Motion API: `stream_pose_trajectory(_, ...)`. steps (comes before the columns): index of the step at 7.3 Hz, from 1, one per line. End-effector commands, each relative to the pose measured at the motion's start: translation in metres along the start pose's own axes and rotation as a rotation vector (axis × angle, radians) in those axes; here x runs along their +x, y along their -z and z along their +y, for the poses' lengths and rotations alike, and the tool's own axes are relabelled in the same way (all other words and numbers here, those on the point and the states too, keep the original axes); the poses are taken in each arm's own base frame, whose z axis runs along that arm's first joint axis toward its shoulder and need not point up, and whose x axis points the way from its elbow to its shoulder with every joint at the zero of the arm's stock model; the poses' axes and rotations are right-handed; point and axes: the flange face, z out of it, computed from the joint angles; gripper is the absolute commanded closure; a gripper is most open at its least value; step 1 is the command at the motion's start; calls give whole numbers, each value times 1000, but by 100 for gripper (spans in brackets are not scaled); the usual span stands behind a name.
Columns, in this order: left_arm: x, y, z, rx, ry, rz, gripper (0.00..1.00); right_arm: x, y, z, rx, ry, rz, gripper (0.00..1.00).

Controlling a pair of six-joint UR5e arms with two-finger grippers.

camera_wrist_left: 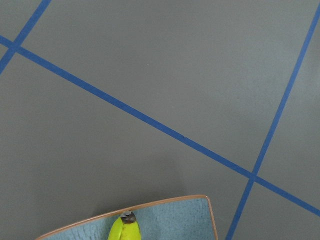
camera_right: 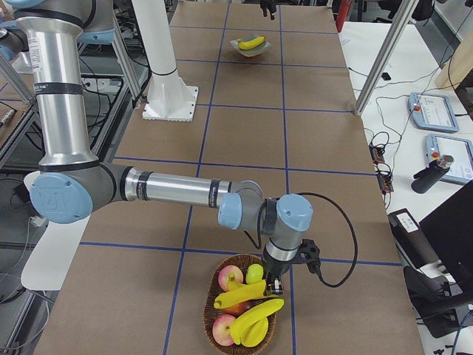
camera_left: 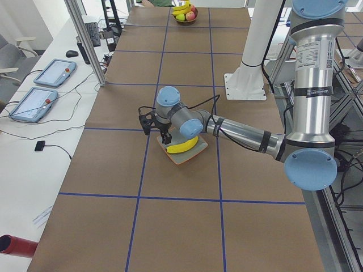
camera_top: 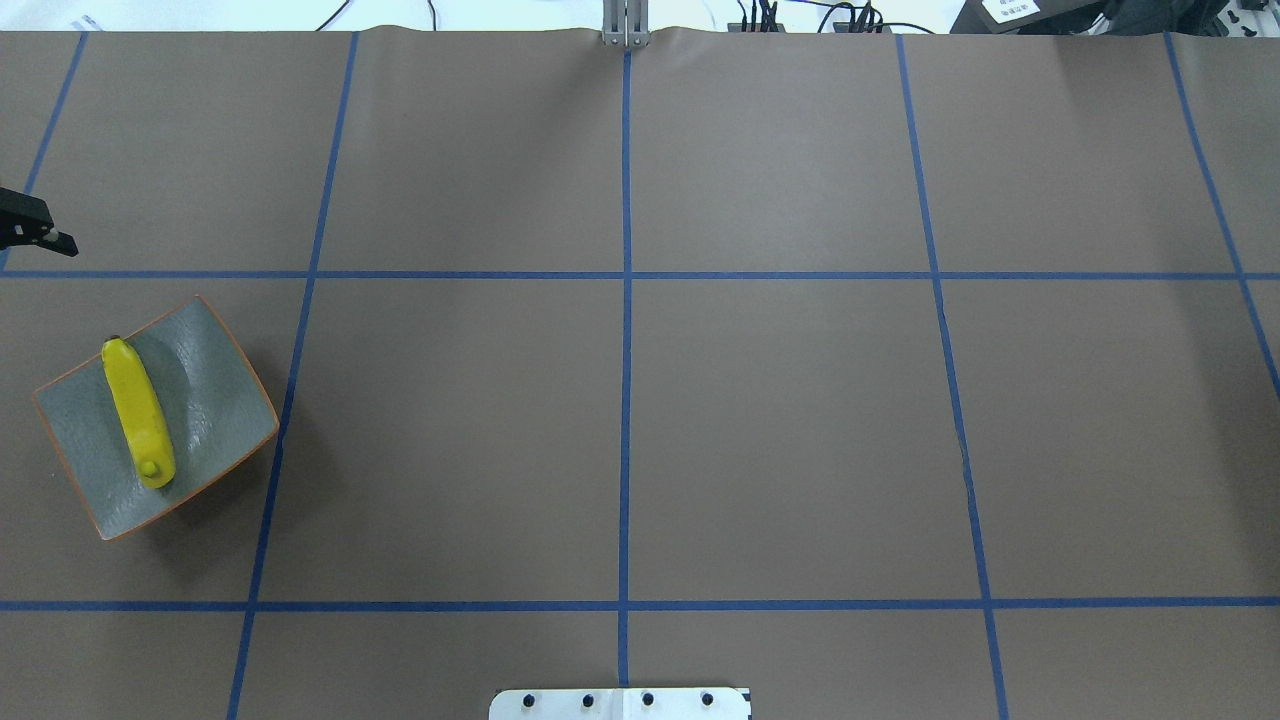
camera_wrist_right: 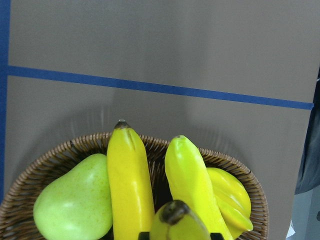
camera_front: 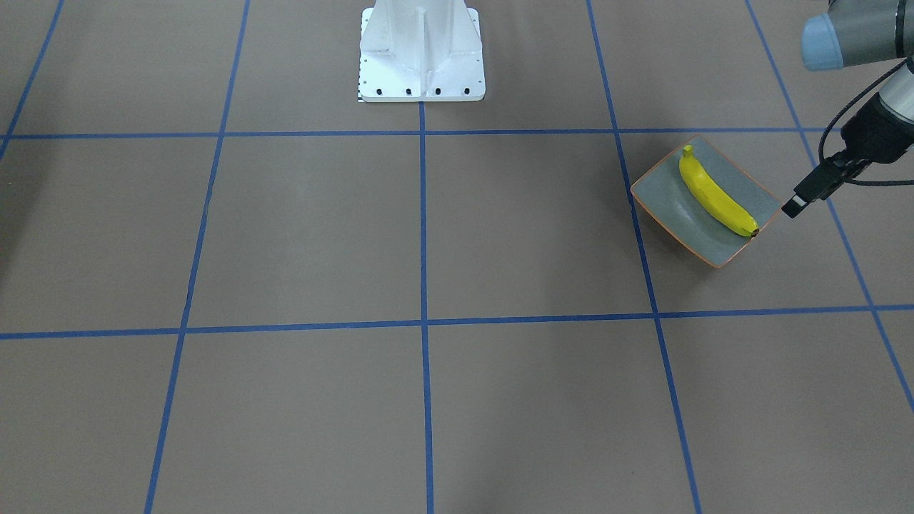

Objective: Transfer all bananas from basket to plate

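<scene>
One yellow banana lies lengthwise on the grey-green plate with the orange-brown rim. It also shows in the overhead view on the plate. My left gripper hangs beside the plate's edge, empty, with its jaws apart in the overhead view. My right gripper is above the wicker basket. In the right wrist view its fingertips sit on both sides of a banana. Two more bananas lie in the basket.
The basket also holds a green pear, red apples and a ridged yellow fruit. The white robot base stands mid-table at the robot's edge. An operator desk with tablets stands along one side of the table.
</scene>
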Motion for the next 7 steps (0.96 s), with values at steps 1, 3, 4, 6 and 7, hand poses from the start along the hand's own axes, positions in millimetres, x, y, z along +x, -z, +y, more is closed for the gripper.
stream_pose_trajectory(1, 8, -2, -4, 2, -5, 5, 0, -24, 70, -21, 47, 4, 5, 100)
stream_pose_trajectory(3, 59, -15, -19, -2, -41, 42, 0, -114, 99, -85, 100, -58, -115, 100)
stream_pose_trajectory(4, 79, -22, -13, -15, -68, 54, 0, -181, 109, -115, 97, -55, -194, 100)
stream_pose_trajectory(6, 134, -47, 22, -56, -149, 78, 0, -338, 132, -157, 71, -51, -264, 100)
stream_pose_trajectory(7, 163, -61, 46, -92, -118, 91, 0, -400, 142, -165, 76, -73, -290, 100)
